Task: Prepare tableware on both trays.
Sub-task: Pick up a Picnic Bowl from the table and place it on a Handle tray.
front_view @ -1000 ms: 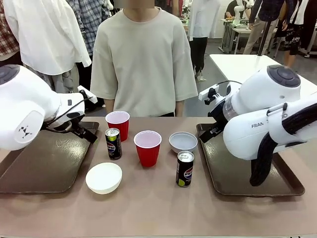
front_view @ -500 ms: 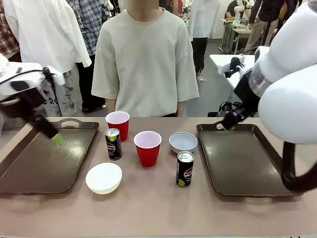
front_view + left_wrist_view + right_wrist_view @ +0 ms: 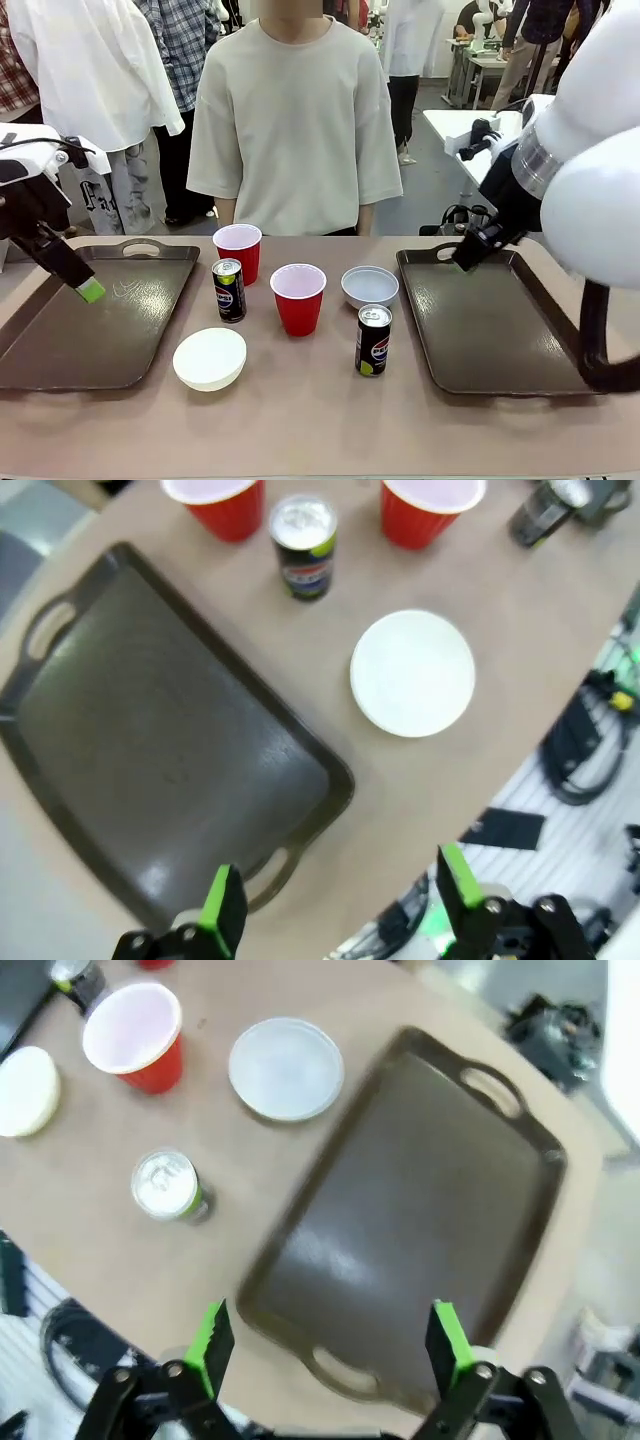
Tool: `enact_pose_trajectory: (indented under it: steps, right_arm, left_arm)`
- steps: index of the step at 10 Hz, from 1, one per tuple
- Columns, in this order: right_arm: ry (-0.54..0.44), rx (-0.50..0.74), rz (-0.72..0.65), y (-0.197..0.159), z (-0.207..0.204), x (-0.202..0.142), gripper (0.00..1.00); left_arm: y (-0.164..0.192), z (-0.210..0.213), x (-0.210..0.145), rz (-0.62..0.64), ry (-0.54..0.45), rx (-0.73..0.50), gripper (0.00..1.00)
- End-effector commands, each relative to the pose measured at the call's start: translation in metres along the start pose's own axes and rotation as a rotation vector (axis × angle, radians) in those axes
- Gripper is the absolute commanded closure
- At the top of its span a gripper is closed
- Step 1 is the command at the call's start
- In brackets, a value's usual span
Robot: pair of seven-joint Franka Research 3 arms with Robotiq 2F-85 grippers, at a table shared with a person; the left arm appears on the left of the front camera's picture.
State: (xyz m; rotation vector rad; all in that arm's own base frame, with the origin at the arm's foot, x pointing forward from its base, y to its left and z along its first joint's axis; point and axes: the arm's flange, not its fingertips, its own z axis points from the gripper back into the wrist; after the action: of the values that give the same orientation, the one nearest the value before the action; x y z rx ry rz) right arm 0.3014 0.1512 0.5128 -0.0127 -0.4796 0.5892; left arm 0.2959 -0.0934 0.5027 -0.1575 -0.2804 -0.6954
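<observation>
Between the two trays stand two red cups (image 3: 238,250) (image 3: 298,298) and two dark soda cans (image 3: 229,290) (image 3: 373,340). One white bowl (image 3: 210,358) lies near the left tray (image 3: 90,330). The other bowl (image 3: 370,287) lies beside the right tray (image 3: 490,330). Both trays hold nothing. My left gripper (image 3: 82,286) hangs over the left tray's far left edge, open (image 3: 340,900) and holding nothing. High above its own tray (image 3: 410,1210), my right gripper (image 3: 328,1345) is also open and holds nothing.
A person in a pale shirt (image 3: 295,120) stands at the table's far side behind the cups, hands out of sight. The table's front strip (image 3: 320,430) is bare. Other people and tables show farther back.
Both arms have swung up and outward from low over the trays' inner corners. The left gripper now hangs at the far left, the right one high above its tray. The tableware has not moved.
</observation>
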Motion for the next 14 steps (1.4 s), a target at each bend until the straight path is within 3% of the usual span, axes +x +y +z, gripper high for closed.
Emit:
enact_pose_trajectory:
  steps: [1,2,3,4,6,7,9,12,14]
  right_arm:
    - [-0.103,0.426,-0.033,-0.027,-0.028,0.01,0.0]
    - [-0.198,0.574,-0.142,-0.045,-0.026,0.004,0.0]
    - [-0.259,0.656,-0.236,-0.059,-0.022,-0.013,0.0]
    - [-0.311,0.736,-0.293,-0.067,-0.022,-0.03,0.0]
    - [-0.351,0.799,-0.379,-0.076,-0.028,-0.062,0.0]
    - [-0.368,0.807,-0.4,-0.081,-0.028,-0.075,0.0]
    - [-0.38,0.806,-0.422,-0.081,-0.027,-0.093,0.0]
    - [-0.378,0.805,-0.45,-0.088,-0.022,-0.112,0.0]
    - [-0.346,0.813,-0.449,-0.086,-0.021,-0.119,0.0]
  left_arm:
    - [0.016,0.001,0.011,-0.012,-0.116,-0.333,0.0]
    - [0.034,0.003,0.015,-0.008,-0.231,-0.612,0.0]
    - [0.043,-0.004,0.005,0.065,-0.266,-0.77,0.0]
    - [0.057,-0.011,-0.003,0.152,-0.294,-0.897,0.0]
    - [0.078,-0.031,-0.012,0.391,-0.34,-1.016,0.0]
    - [0.083,-0.04,-0.014,0.461,-0.356,-1.034,0.0]
    - [0.086,-0.033,-0.022,0.465,-0.422,-1.024,0.0]
    - [0.096,-0.024,-0.038,0.585,-0.48,-0.951,0.0]
    - [0.104,-0.014,-0.045,0.599,-0.494,-0.879,0.0]
